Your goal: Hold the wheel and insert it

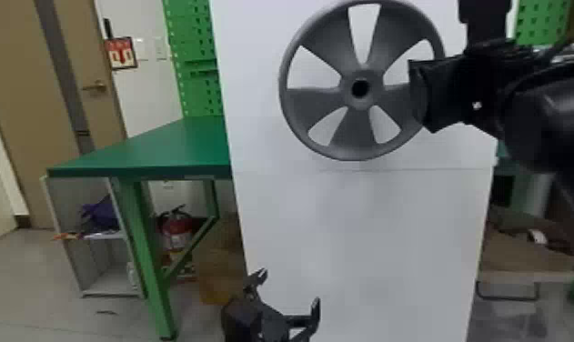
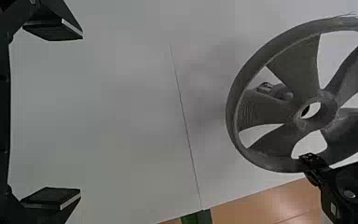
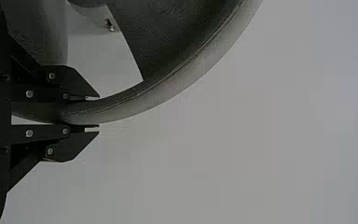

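A workshop, or a lab fitted out like one
A sturdy green workbench (image 1: pixel 140 150) with thick, braced legs stands near upright green pegboard panels (image 1: pixel 194 45), with more green pegboard (image 1: pixel 542 22) on the other side of a tall white panel (image 1: pixel 363 236). Below the benchtop are an open shelf unit (image 1: pixel 106 235) holding a purple-blue bundle (image 1: pixel 100 213) and a red fire extinguisher (image 1: pixel 177 227). The brown door (image 1: pixel 88 59) with its lever handle (image 1: pixel 98 86), the wall plates (image 1: pixel 160 47) and the hard grey floor (image 1: pixel 8 282) show that it is indoors.
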Available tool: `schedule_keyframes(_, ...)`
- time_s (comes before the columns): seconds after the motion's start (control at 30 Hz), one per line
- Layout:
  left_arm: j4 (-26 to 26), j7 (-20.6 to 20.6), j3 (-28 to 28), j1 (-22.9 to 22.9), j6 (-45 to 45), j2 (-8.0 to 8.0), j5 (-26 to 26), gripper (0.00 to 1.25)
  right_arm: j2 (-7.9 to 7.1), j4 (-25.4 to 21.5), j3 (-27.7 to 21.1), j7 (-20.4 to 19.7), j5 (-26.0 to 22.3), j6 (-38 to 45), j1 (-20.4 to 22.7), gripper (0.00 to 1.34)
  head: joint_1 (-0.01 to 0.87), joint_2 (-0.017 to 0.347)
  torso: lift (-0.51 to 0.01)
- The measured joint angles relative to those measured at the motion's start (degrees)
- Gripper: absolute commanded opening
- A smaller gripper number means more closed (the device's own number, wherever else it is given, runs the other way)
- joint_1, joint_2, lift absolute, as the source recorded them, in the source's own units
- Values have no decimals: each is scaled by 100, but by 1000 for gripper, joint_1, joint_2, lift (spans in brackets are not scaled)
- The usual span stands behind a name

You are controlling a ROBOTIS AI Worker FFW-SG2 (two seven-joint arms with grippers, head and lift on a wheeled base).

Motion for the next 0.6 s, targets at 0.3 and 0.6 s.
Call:
schedule_keyframes(0.3, 0, 101, -84, -22, -44, 76, 76, 1147, 0, 53, -82, -4, 43, -130, 51, 181, 344, 310, -483)
schedule_keyframes(0.6, 0, 145, -159, -53, -46, 132, 113, 1149, 0, 162, -118, -4, 24, -157, 43, 181, 344, 310, -483)
